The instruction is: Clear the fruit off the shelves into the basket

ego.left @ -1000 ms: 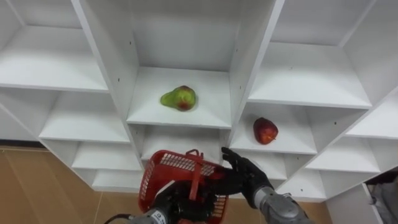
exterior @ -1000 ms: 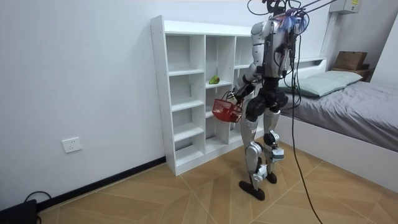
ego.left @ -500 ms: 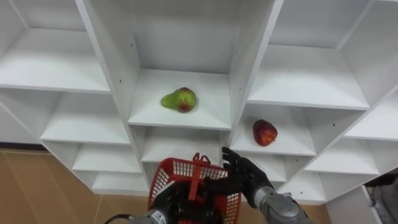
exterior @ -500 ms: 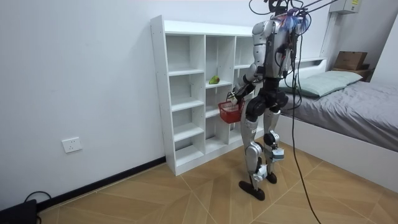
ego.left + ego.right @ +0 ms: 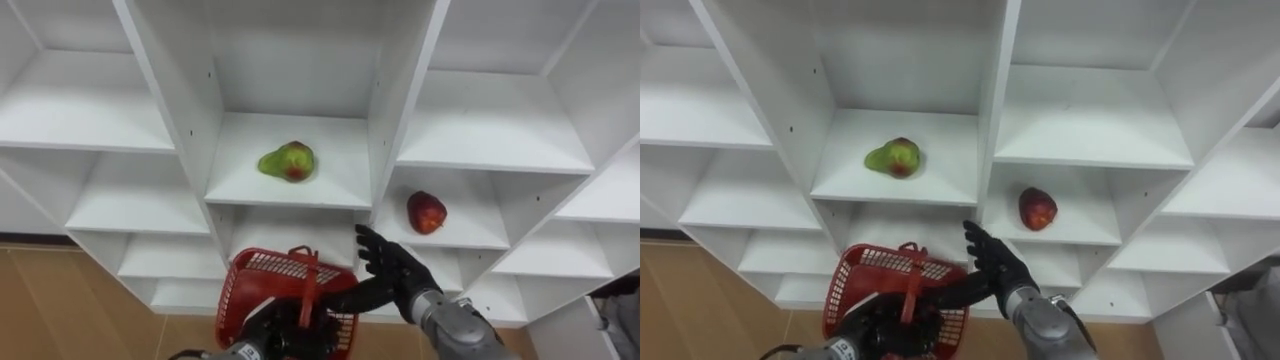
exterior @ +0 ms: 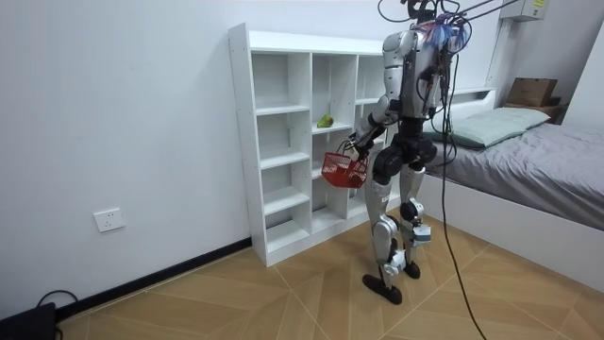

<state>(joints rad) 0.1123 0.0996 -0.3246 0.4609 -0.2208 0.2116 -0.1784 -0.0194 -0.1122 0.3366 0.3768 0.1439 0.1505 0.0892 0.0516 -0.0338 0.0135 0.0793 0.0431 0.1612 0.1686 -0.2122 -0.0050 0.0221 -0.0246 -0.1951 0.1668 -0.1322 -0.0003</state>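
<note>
Apple [image 5: 427,211]: I should cup it squarely with my spread right hand [image 5: 398,278]. Left hand [image 5: 258,338] at basket [image 5: 262,264], grip unclear.

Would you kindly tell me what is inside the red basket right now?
The basket shows only its mesh wall and handle, no fruit; its floor is covered by the left hand gripping it.

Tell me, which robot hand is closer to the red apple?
Right. The open right hand is just below and left of the red apple; the left hand is lower, farther left, holding the red basket.
</note>
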